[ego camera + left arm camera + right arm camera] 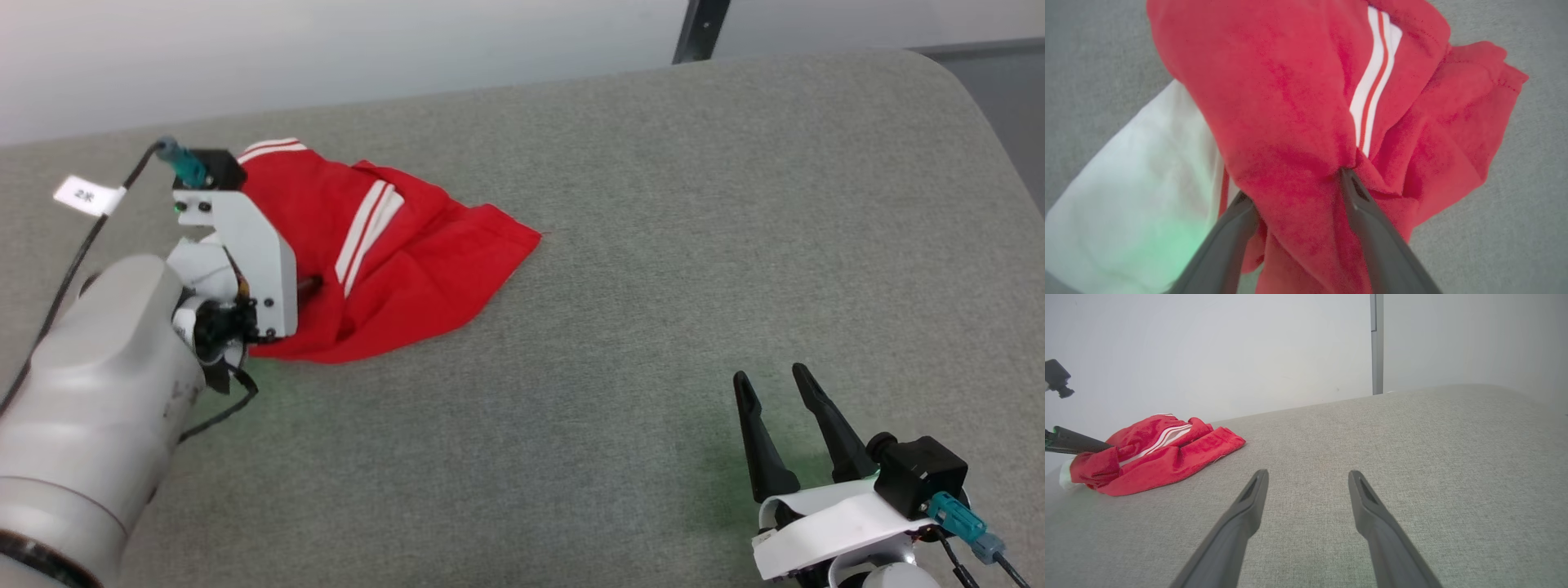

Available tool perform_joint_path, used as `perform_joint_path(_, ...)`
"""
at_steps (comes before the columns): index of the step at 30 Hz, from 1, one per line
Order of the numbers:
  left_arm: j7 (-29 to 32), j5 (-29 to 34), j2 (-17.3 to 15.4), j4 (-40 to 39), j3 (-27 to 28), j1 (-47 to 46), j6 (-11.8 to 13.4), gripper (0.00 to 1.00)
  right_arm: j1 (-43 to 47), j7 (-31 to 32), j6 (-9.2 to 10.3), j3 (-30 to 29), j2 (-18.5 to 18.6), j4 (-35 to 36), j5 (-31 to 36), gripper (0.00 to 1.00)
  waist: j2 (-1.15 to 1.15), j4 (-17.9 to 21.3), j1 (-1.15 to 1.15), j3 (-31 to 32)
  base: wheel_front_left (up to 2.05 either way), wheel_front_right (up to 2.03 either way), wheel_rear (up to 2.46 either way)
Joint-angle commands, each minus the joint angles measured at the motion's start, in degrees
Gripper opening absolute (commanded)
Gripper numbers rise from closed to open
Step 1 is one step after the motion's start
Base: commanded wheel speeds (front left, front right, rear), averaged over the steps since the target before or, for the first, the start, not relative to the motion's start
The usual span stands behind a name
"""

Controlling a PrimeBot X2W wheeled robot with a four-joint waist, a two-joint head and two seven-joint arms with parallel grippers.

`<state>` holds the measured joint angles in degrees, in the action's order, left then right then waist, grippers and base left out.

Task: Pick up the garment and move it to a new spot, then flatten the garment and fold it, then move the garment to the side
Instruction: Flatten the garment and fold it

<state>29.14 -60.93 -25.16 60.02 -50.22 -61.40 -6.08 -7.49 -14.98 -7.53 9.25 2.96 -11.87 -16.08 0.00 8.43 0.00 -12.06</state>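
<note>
**Progress.** Early stage, as judged. The garment (392, 269) lies in a crumpled heap on the far left part of the counter (653, 245), neither flattened nor folded. Whether this is its first spot or the new one cannot be told. Flattening, folding and the move to the side all appear outstanding.

**Left tool** (1294, 183). It is at the heap's left edge with its fingers apart, straddling a raised red fold. Fabric lies against both fingers, but it is not clamped. A white sleeve (1126, 183) spreads on the counter just beside the fold.

**Right tool** (770, 374). It is at the near right with its fingers apart and nothing between them, over bare counter and well apart from the garment.

**Count.**
- One garment.
- Two tools.
- One counter.
- One white sleeve is exposed.
- Two patches of white stripe trim (367, 229) show in the head view.
- The print is not visible.
</note>
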Motion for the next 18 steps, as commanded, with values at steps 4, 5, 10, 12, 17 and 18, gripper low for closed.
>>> perform_joint_path(4, -4.31, 1.87, -0.04, -2.28, -1.04, -2.25, -0.98, 0.00, 0.25, -0.28, 0.08, -0.18, -0.07, 0.00, -0.44, 1.00, 0.00, 0.93, 0.00, -0.18, 0.00, 0.00, 0.00)
perform_joint_path(5, -4.98, 2.37, 0.36, -3.06, -1.48, -2.51, -1.06, 0.00, 0.05, -0.28, 0.08, -0.06, -0.07, 0.00, -0.49, 1.00, 0.00, 1.00, 0.00, -0.04, 0.00, 0.00, 0.00)
perform_joint_path(10, -6.67, 4.07, 3.43, -9.83, -4.72, -3.66, -1.49, 0.00, -0.28, -0.28, 0.08, 0.29, -0.07, 0.01, -0.52, 1.00, 0.00, 1.21, 0.00, 0.32, 0.00, 0.00, 0.00)
perform_joint_path(12, -7.27, 4.52, 4.58, -13.92, -6.34, -3.67, -1.46, 0.00, -0.52, -0.28, 0.08, 0.55, -0.07, 0.21, -0.78, 1.00, 0.00, 1.47, 0.00, -0.07, 0.00, 0.00, 0.00)
perform_joint_path(17, -8.25, 1.86, 7.09, -23.55, -7.69, -3.48, -1.49, 0.00, -1.25, -0.28, 0.08, 1.01, -0.07, 0.61, -1.87, 1.00, 0.00, 2.84, 0.00, -1.70, 0.00, 0.00, 0.00)
perform_joint_path(18, -8.54, 1.02, 7.56, -25.12, -7.45, -3.63, -1.50, 0.00, -1.29, -0.28, 0.07, 1.00, -0.07, 0.66, -2.15, 1.00, 0.00, 3.10, 0.00, -2.00, 0.00, 0.00, 0.00)
